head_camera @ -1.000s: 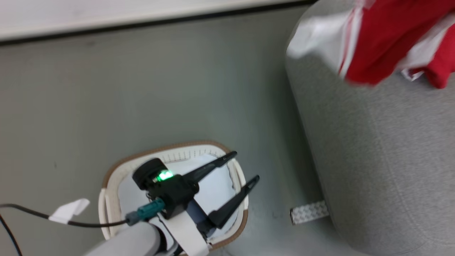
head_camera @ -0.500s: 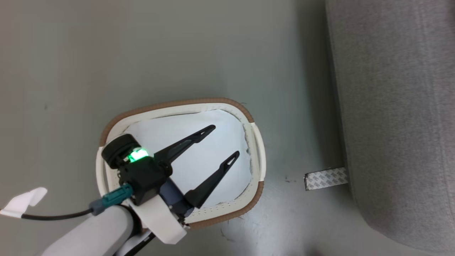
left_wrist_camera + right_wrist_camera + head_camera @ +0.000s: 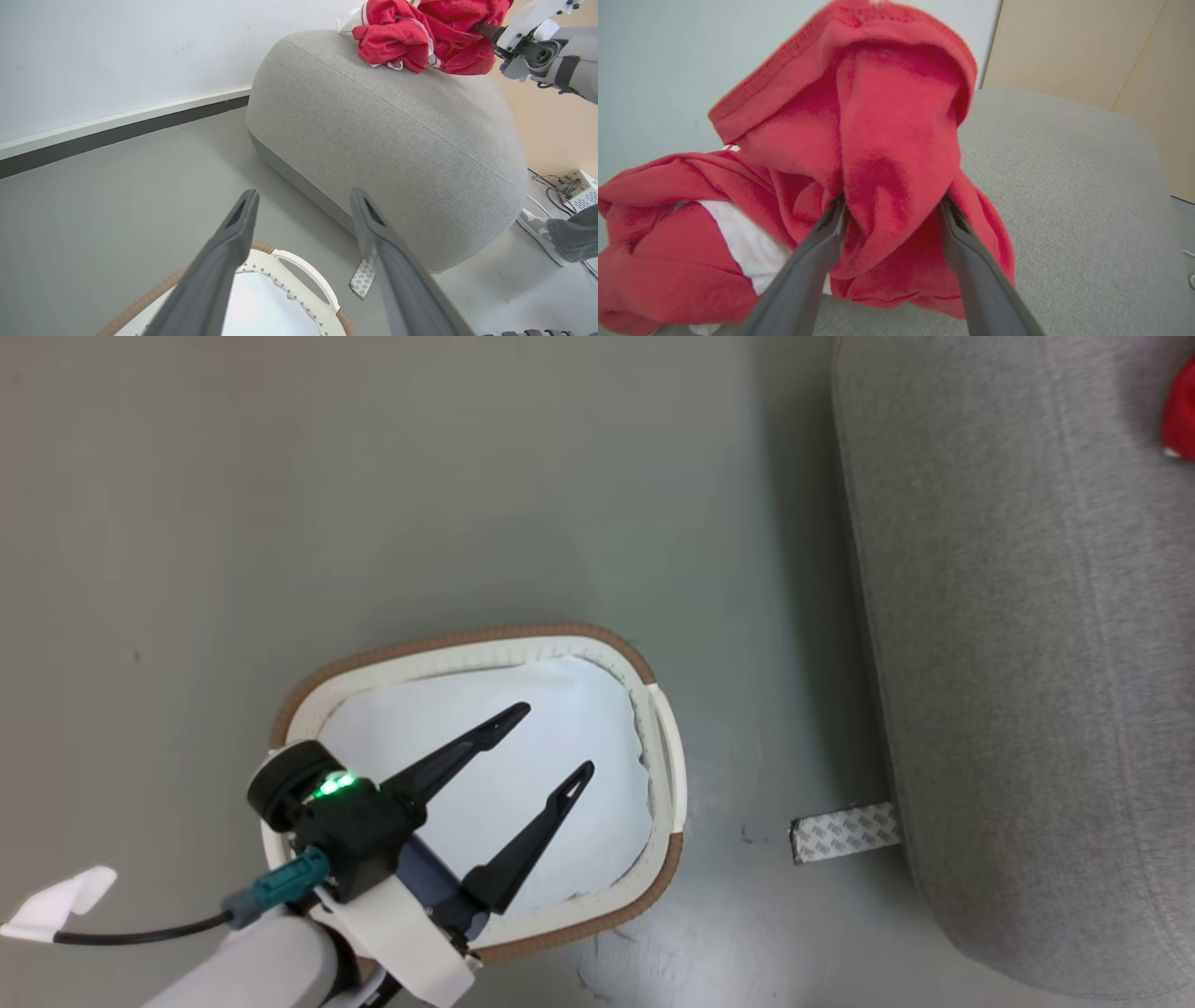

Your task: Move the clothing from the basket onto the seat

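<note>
Red clothing (image 3: 878, 154) heaped on top of the seat (image 3: 397, 135), white panels and a striped cuff showing among the folds. Well apart from the basket (image 3: 467, 639), which stands low on the floor beside the seat. Right gripper (image 3: 892, 200) at the heap, jaws spread wide, one upright fold of red cloth between the fingers and brushing both; looks loose rather than pinched, weight of the pile on the cushion. Left gripper (image 3: 555, 738) hovering over the basket, jaws wide apart, holding nothing. Basket bottom plain white where not hidden by that gripper; no red to be seen in it. Judged all but done: nothing visible left to carry, only the drawing back of the right arm from the cloth. Seat of light grey woven fabric, rounded, likely soft enough to hold the pile. Underneath, smooth grey-green floor (image 3: 373, 476), a short patterned strip (image 3: 845, 831) lying at the foot of the seat. Farther out, white wall (image 3: 117, 46) with pale skirting (image 3: 117, 122) over a dark band, beige panels (image 3: 1087, 56), a small box with wires (image 3: 579, 189), a person's shoe (image 3: 537, 228) at the edge
</note>
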You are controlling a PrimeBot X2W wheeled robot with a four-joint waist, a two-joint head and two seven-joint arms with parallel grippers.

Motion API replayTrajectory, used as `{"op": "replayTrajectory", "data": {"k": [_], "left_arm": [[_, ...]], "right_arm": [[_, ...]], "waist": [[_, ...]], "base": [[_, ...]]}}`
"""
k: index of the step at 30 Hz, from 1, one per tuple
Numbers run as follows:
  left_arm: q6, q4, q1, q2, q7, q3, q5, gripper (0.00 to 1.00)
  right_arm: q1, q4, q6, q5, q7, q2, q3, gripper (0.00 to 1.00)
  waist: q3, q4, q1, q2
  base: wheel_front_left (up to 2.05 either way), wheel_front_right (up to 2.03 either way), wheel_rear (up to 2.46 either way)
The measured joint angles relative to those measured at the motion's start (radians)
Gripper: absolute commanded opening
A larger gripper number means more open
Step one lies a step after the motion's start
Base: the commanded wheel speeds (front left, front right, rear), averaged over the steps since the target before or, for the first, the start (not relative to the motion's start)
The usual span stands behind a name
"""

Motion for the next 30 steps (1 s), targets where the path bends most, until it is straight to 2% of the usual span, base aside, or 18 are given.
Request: {"op": "replayTrajectory", "data": {"k": [6,11,18,24,30], "left_arm": [[0.022,0.021,0.026,-0.024,-0.012,0.0,-0.026,1.0],[0.046,0.063,0.073,-0.062,-0.033,0.001,-0.049,1.0],[0.1,0.146,0.167,-0.112,-0.067,0.059,-0.089,1.0],[0.139,0.185,0.27,-0.157,-0.073,0.164,-0.084,1.0],[0.141,0.206,0.392,-0.225,-0.074,0.298,-0.035,1.0]], "right_arm": [[0.111,0.065,0.0,0.047,-0.077,-0.006,0.11,1.0],[0.227,0.05,0.0,0.063,-0.14,-0.023,0.251,1.0],[0.374,-0.116,0.0,0.079,-0.167,-0.02,0.406,1.0],[0.495,-0.277,0.0,0.059,-0.171,0.036,0.529,1.0],[0.617,-0.36,0.0,0.03,-0.171,0.072,0.654,1.0]], "waist": [[-0.081,-0.011,-0.0001,0.0],[-0.17,-0.012,-0.0001,0.0],[-0.311,0.009,-0.0002,0.0],[-0.421,0.043,-0.0002,0.0001],[-0.512,0.09,-0.0003,0.0001]], "base": [[0.0,0.0,0.0],[0.0,0.0,0.0],[0.0,0.0,0.0],[0.0,0.0,0.0],[0.0,0.0,0.0]]}}
